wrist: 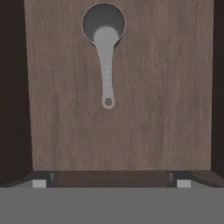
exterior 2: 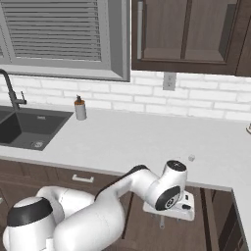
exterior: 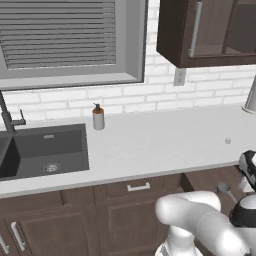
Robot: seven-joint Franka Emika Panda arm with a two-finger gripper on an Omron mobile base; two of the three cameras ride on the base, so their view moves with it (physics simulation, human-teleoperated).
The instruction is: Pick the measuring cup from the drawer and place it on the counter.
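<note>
Hovering above the open drawer [wrist: 131,131], with the gripper [wrist: 111,183] spread wide and holding nothing. Measuring cup [wrist: 104,26] flat on the drawer floor toward its far end, handle pointing back at the hand. Best to come straight down with the fingers astride the thin handle near the bowl, close gently, then lift clear to the counter [exterior: 160,140].
</note>
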